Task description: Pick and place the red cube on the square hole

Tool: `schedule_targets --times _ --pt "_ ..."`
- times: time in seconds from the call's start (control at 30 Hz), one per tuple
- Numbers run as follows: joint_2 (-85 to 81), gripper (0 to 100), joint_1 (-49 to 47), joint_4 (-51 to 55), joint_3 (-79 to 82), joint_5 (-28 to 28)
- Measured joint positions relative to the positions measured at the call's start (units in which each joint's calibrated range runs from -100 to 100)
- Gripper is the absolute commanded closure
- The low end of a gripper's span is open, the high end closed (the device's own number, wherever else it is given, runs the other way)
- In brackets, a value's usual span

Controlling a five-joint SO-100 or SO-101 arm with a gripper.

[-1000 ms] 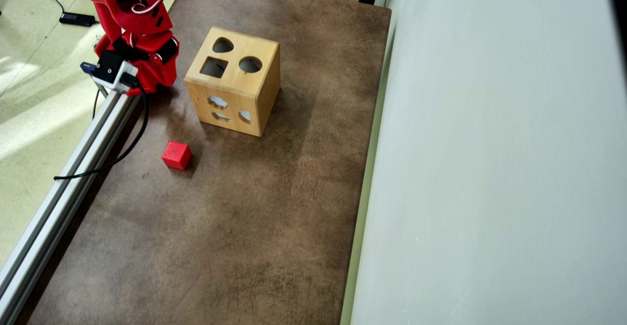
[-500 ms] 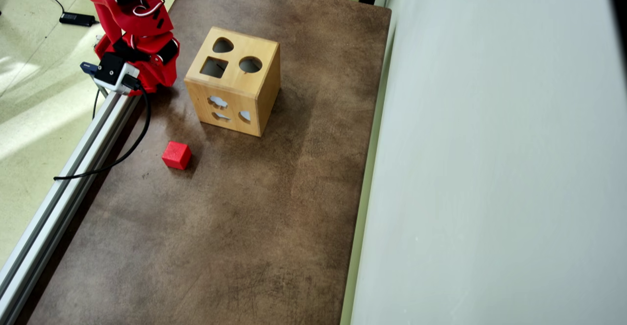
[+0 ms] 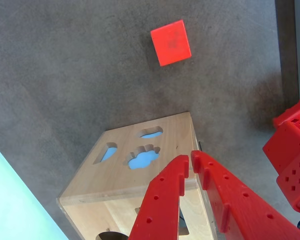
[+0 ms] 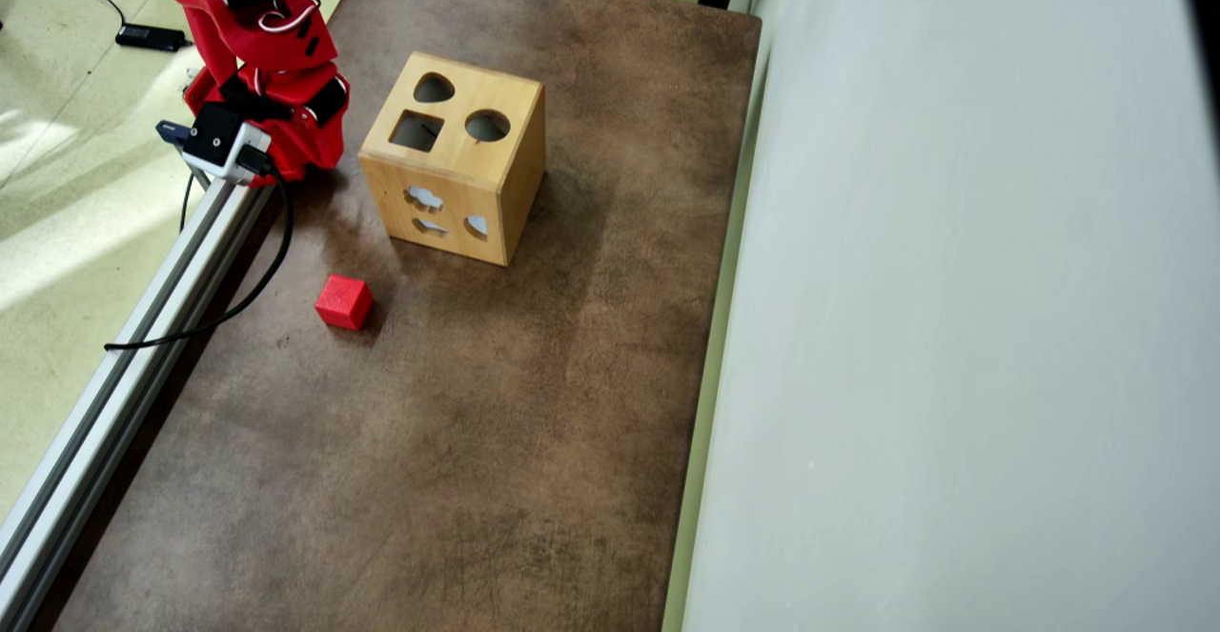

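Red cube (image 4: pixel 343 301) sits alone on the brown tabletop (image 4: pixel 496 441), near the left edge in the overhead view and nearer the bottom edge than the wooden box (image 4: pixel 456 157), apart from it. Square hole (image 4: pixel 416 131) is in the box's top face, beside a round hole (image 4: pixel 487 125) and a teardrop hole (image 4: pixel 434 89). In the wrist view the gripper (image 3: pixel 190 156) hangs over the box with its red fingers (image 3: pixel 162 205) together, holding nothing; the cube (image 3: pixel 171 42) lies well beyond them. The red arm (image 4: pixel 257 50) stands at the far left corner by a metal rail (image 4: pixel 124 365).

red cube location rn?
In the overhead view the red cube sits on the brown table, below-left of the wooden box and apart from it, near the aluminium rail.
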Motion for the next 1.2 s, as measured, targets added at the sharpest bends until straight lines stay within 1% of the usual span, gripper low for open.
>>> schedule_targets --times 0.2,0.3,0.43,0.67,1.2 --pt "0.0 81 0.6 0.0 0.4 0.0" --pt "0.3 77 0.6 0.0 0.4 0.0" --pt "0.3 76 0.6 0.0 0.5 0.0" --pt "0.3 76 0.6 0.0 5.4 0.0" --pt "4.7 76 0.6 0.0 5.5 0.0"
